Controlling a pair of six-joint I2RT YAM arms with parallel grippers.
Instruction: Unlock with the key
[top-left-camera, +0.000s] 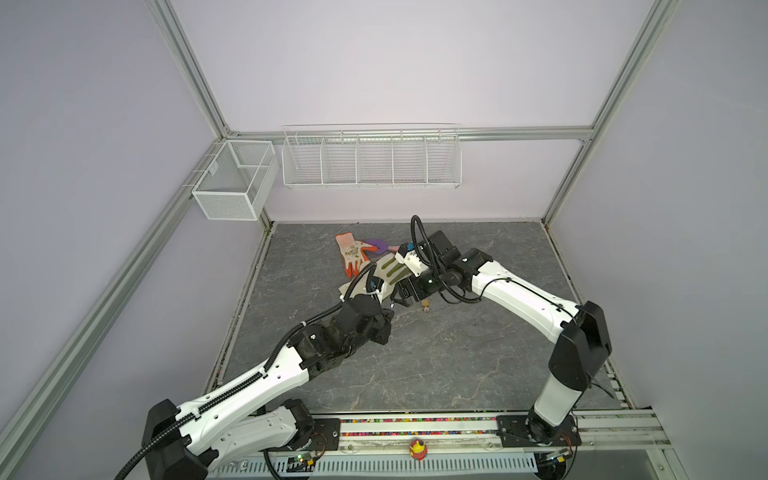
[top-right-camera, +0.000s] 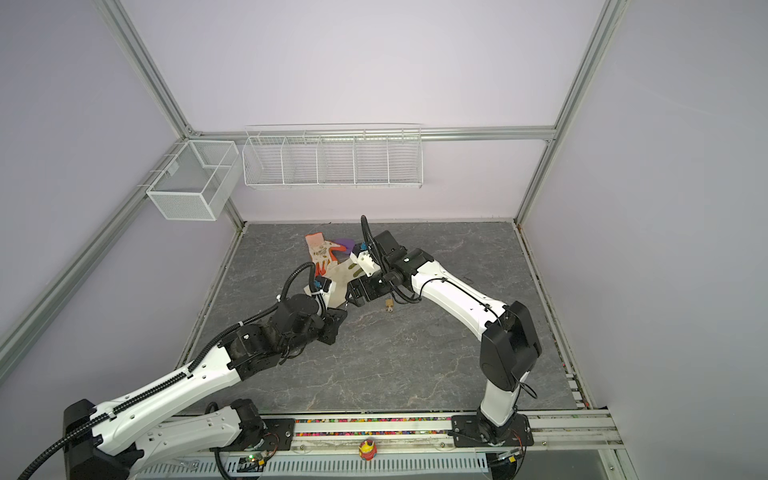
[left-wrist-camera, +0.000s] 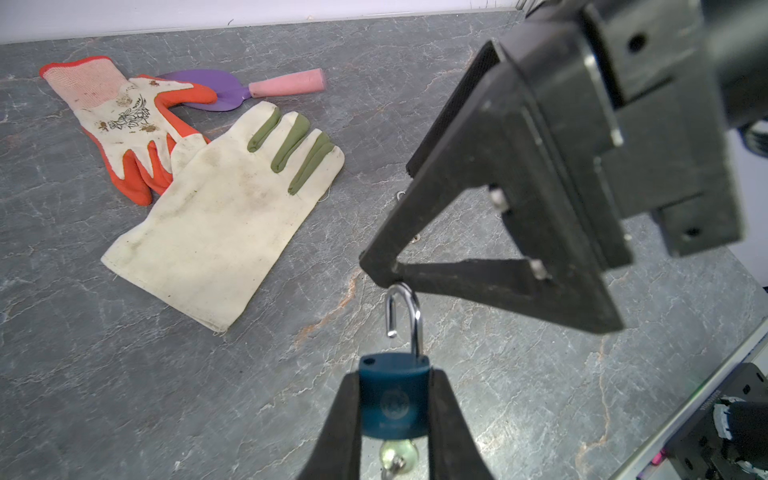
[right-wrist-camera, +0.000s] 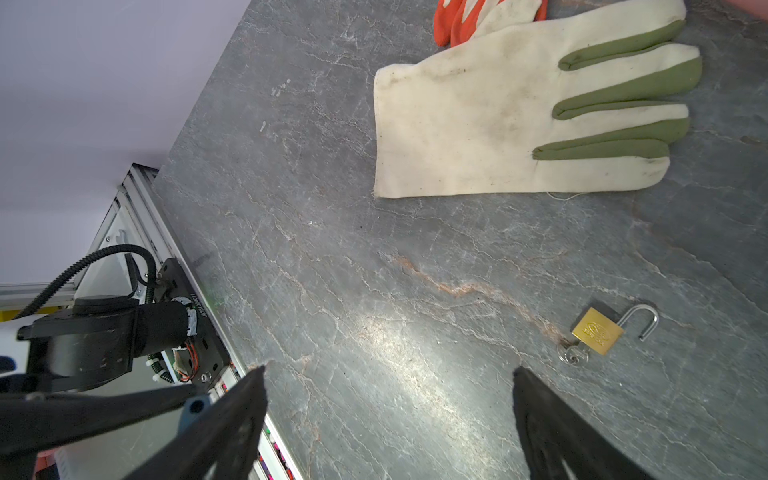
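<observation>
Blue padlock (left-wrist-camera: 394, 401) body is clamped between the fingers of the left claw (left-wrist-camera: 395, 376). Its key (left-wrist-camera: 394, 455) sits in the end of the body nearer that claw's wrist. Its shackle (left-wrist-camera: 405, 316) points away from the claw, with the free leg out of the body, so you can judge the unlock step as done on this lock.

The right claw (right-wrist-camera: 388, 370) stands wide open and empty, with one fingertip (left-wrist-camera: 376, 268) at the shackle's crown. For the next move, draw that fingertip back without snagging the shackle.

A brass padlock (right-wrist-camera: 597, 331), likewise open and keyed, lies on the bench (right-wrist-camera: 374, 291) just beyond the right claw's fingertips. A cream glove (right-wrist-camera: 498, 124) lies further off.
</observation>
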